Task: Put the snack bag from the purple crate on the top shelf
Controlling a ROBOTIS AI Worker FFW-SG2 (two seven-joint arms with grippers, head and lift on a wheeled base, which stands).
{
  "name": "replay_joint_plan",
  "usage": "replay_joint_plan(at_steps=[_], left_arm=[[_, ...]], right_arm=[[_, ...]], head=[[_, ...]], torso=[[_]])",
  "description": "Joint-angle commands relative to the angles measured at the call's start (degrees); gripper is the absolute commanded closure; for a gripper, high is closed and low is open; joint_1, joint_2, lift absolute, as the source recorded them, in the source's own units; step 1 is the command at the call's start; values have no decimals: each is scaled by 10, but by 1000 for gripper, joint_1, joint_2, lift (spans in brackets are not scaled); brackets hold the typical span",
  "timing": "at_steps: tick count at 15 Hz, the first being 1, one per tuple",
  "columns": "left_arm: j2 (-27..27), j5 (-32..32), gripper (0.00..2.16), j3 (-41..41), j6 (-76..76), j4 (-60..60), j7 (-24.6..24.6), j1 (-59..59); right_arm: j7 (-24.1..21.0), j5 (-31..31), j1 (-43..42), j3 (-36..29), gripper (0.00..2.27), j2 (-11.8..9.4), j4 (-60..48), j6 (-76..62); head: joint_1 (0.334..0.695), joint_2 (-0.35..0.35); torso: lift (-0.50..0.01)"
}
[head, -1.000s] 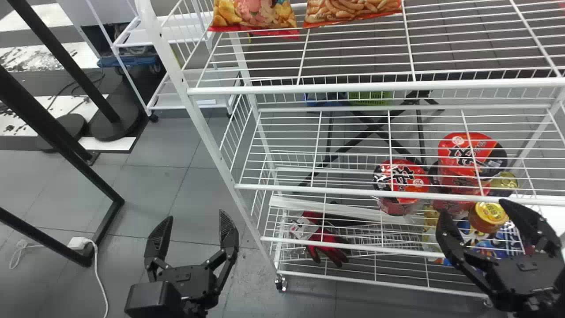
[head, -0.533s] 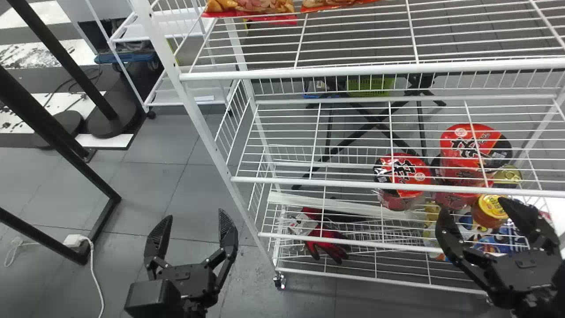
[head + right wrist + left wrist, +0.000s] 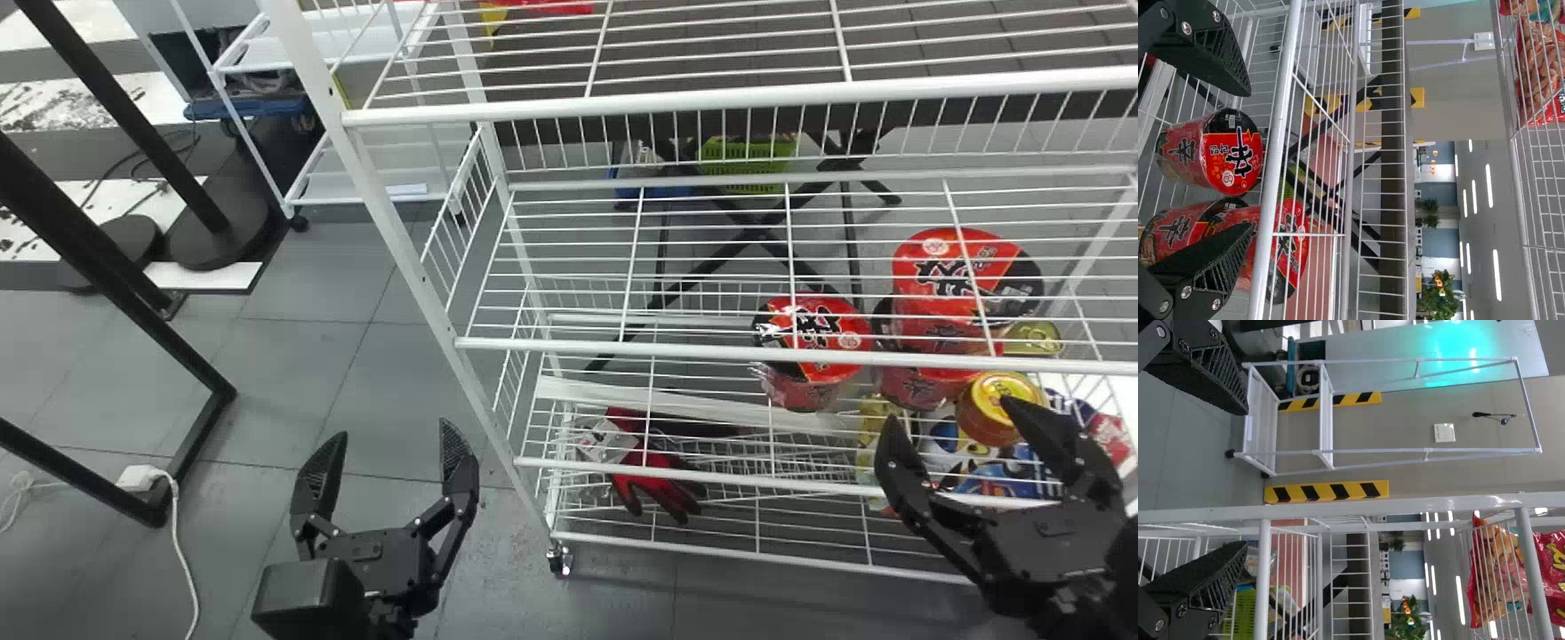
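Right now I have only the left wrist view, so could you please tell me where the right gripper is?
Observer: The right gripper is in front of the right part of the white wire rack, with its fingers apart.

Operator: Thank you. What stands on the rack near that side?

Observer: Red-topped noodle cups stand there, beyond the wires.

Operator: And is there anything lower down, toward the left end?

Observer: Yes, a red glove lies low in the rack on the left.
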Motion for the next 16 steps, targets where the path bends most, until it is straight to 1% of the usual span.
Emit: replay_joint_plan(at_steps=[1, 16], left_arm=[[0, 0, 124, 0, 0, 0, -1, -1], [-2, 0, 124, -1, 2, 5, -1, -4]], right_arm=[[0, 0, -2, 0, 120, 1, 1, 0], [-4, 0, -2, -2, 117, 0, 5, -6]], head=[[695, 221], [695, 215]], torso=[[-348], [-408]])
